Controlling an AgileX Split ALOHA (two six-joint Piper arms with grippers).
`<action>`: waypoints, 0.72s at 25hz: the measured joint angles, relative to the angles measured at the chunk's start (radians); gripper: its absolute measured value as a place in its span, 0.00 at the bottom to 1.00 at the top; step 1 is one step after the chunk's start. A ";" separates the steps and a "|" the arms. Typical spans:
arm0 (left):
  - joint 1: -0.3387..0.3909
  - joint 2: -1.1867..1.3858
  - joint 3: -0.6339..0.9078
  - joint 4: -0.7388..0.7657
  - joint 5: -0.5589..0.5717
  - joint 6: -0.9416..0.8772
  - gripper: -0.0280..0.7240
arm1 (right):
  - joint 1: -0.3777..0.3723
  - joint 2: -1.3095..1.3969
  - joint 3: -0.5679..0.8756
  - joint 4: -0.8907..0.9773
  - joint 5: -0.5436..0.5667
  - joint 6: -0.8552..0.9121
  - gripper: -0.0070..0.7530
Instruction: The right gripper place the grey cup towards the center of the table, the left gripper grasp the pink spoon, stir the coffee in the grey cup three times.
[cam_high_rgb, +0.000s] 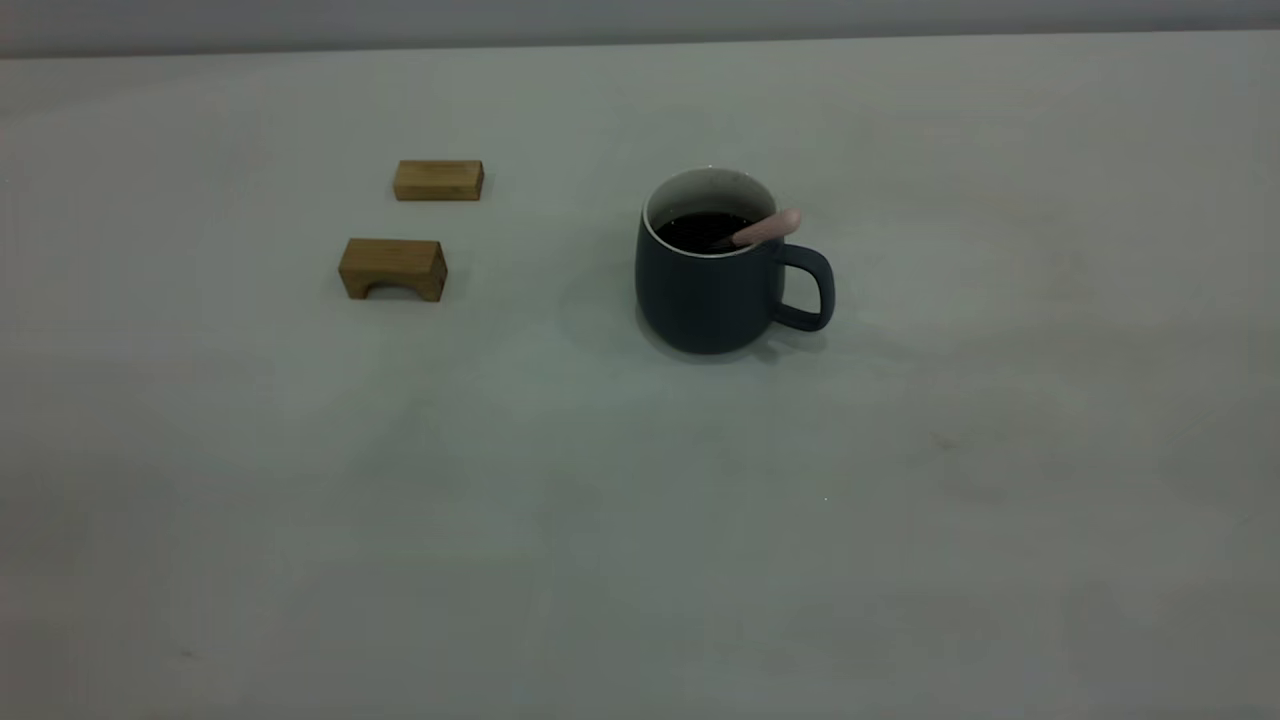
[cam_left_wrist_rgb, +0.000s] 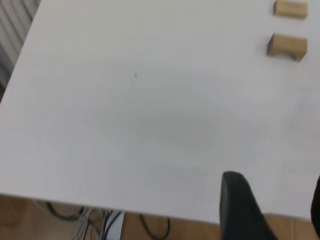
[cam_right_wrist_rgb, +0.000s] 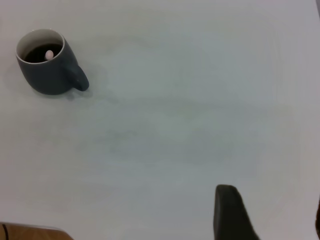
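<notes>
Lab-like test bench: bare pale table (cam_high_rgb: 640, 560), loose cables (cam_left_wrist_rgb: 107, 222) beneath edge, plain backdrop.

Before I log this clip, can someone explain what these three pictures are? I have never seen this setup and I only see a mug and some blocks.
This is a two-armed robot at a table. The wide picture comes from a camera outside the rig; no arm shows in it. The other two come from cameras on each arm's wrist, looking down past the jaws: the dark shape is a finger of the left gripper, and likewise a finger of the right gripper. Both arms are drawn back near the table's edges and hold nothing. On the table stands a grey cup of coffee with a pink spoon resting in it, handle over the rim. Apart from it lie two wooden blocks.
</notes>
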 joint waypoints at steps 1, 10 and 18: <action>0.000 -0.012 0.000 -0.006 0.003 0.007 0.60 | 0.000 0.000 0.000 0.000 0.000 0.000 0.59; 0.001 -0.021 0.002 -0.039 0.005 0.101 0.60 | 0.000 0.000 0.000 0.000 0.000 0.000 0.59; 0.001 -0.021 0.002 -0.039 0.005 0.104 0.60 | 0.000 0.000 0.000 0.000 0.000 0.000 0.59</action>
